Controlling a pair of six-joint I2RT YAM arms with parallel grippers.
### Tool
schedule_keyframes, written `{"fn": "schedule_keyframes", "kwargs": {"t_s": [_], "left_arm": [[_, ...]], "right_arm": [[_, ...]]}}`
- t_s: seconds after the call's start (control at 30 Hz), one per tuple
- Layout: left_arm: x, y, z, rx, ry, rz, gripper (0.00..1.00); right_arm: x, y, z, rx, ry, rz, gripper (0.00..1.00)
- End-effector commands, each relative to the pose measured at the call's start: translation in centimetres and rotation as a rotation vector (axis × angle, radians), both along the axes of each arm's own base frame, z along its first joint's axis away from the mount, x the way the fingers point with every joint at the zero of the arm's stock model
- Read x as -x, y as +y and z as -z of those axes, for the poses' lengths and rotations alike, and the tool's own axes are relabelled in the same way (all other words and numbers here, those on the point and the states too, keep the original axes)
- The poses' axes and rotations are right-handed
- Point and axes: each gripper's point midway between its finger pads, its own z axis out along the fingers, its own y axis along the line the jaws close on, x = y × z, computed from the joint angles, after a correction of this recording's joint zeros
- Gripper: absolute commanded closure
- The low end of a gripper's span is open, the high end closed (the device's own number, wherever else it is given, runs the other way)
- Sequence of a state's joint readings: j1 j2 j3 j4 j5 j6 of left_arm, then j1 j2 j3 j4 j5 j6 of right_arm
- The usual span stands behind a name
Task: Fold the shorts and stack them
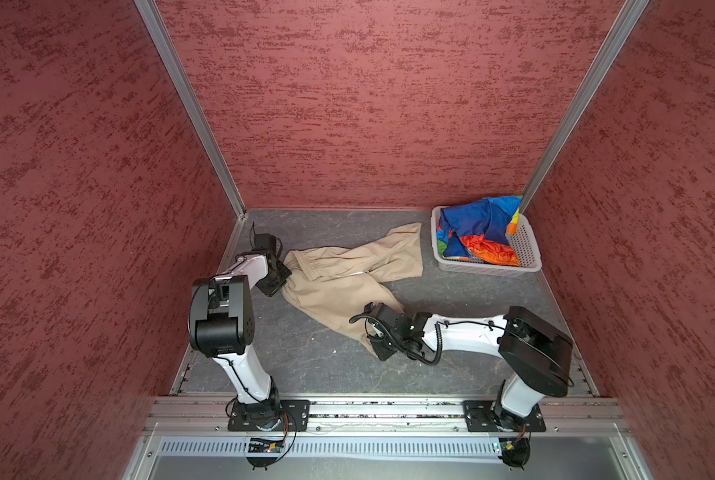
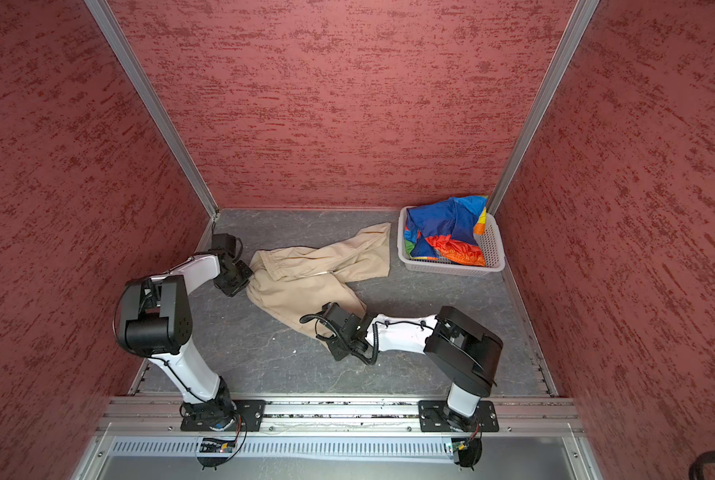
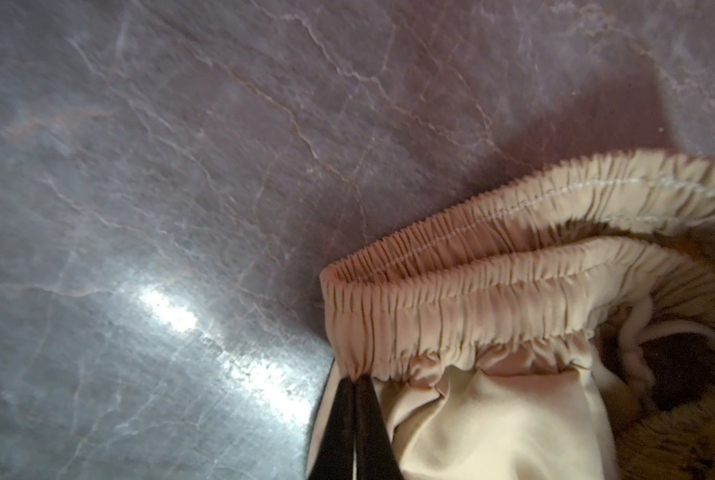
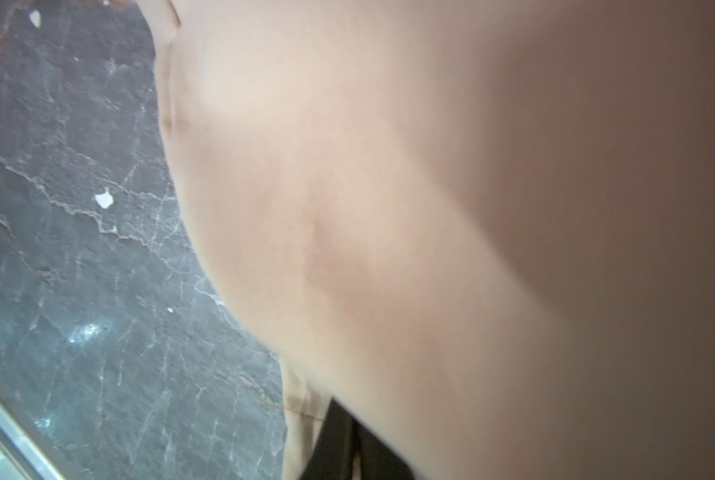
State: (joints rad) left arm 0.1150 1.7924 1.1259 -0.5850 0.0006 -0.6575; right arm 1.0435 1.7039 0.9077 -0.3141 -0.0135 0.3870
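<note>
The beige shorts [image 1: 347,282] [image 2: 305,282] lie crumpled across the middle of the grey tabletop, with the gathered waist to the left and one leg reaching toward the basket. My left gripper [image 1: 283,286] [image 2: 247,286] [image 3: 353,380] is shut on the corner of the waistband [image 3: 493,291]. My right gripper [image 1: 370,336] [image 2: 327,337] [image 4: 347,419] is shut on the near leg's hem. Beige cloth [image 4: 389,208] drapes over its tips and fills the right wrist view. The rainbow-striped shorts [image 1: 476,232] [image 2: 443,232] sit bunched in the basket.
The white perforated basket [image 1: 488,268] [image 2: 451,270] stands in the back right corner. Red textured walls enclose the table on three sides. An aluminium rail [image 1: 389,409] with both arm bases runs along the front edge. Small white specks [image 4: 104,199] lie on the table.
</note>
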Motion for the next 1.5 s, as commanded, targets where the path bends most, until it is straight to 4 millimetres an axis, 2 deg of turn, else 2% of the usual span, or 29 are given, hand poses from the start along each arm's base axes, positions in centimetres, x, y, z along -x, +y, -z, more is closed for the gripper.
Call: {"fn": "schedule_keyframes", "kwargs": {"t_s": [0.0,0.1,0.2,0.3,0.37,0.53,0.67,0.77,0.83,0.93,1.0,1.07,1.13,1.23,1.33,1.4,1.47], "left_arm": [[-0.2,0.0,-1.1,0.021,-0.01,-0.002,1.0],[-0.5,-0.3,-3.5,0.049,-0.036,0.004,1.0],[-0.8,-1.3,-7.5,0.127,-0.115,0.018,1.0],[-1.0,-2.2,-12.6,0.197,-0.227,0.041,1.0],[-0.7,-2.8,-16.7,0.234,-0.313,0.056,1.0],[0.4,-4.7,-27.0,0.334,-0.58,0.081,1.0],[1.6,-6.1,-35.5,0.411,-0.802,0.114,1.0],[2.8,-7.1,-41.7,0.448,-0.949,0.161,1.0],[3.7,-7.5,-45.5,0.453,-1.046,0.193,1.0],[5.1,-7.8,-50.2,0.451,-1.157,0.222,1.0],[5.8,-7.7,-52.2,0.43,-1.212,0.226,1.0],[6.1,-7.2,-53.4,0.392,-1.245,0.215,1.0],[5.8,-6.6,-53.7,0.354,-1.252,0.197,1.0],[4.1,-6.4,-52.9,0.362,-1.225,0.199,1.0],[2.1,-6.5,-52.9,0.388,-1.206,0.216,1.0],[1.2,-6.2,-53.8,0.384,-1.213,0.221,1.0],[0.6,-5.9,-55.3,0.375,-1.239,0.227,1.0]], "right_arm": [[-0.7,-2.5,-0.9,0.083,-0.068,0.037,1.0],[-3.1,-4.6,-4.6,0.106,-0.184,0.08,1.0],[-6.4,-7.4,-10.6,0.067,-0.313,0.175,1.0],[-9.4,-10.3,-17.3,-0.008,-0.445,0.276,1.0],[-11.3,-12.1,-22.2,-0.067,-0.545,0.346,1.0],[-14.7,-15.0,-32.9,-0.186,-0.778,0.485,1.0],[-16.2,-16.9,-41.1,-0.251,-0.965,0.563,1.0],[-16.6,-18.5,-46.2,-0.27,-1.076,0.61,1.0],[-16.4,-19.3,-49.2,-0.291,-1.145,0.632,1.0],[-15.4,-20.7,-53.3,-0.333,-1.254,0.672,1.0],[-14.9,-21.6,-55.3,-0.353,-1.313,0.706,1.0],[-14.8,-21.9,-56.2,-0.353,-1.338,0.71,1.0],[-15.7,-21.6,-55.8,-0.324,-1.329,0.699,1.0],[-18.1,-20.2,-53.2,-0.252,-1.269,0.666,1.0],[-20.3,-20.2,-51.6,-0.218,-1.246,0.68,1.0],[-21.3,-21.2,-52.3,-0.234,-1.251,0.715,1.0],[-21.7,-22.9,-54.0,-0.281,-1.267,0.761,1.0]]}}
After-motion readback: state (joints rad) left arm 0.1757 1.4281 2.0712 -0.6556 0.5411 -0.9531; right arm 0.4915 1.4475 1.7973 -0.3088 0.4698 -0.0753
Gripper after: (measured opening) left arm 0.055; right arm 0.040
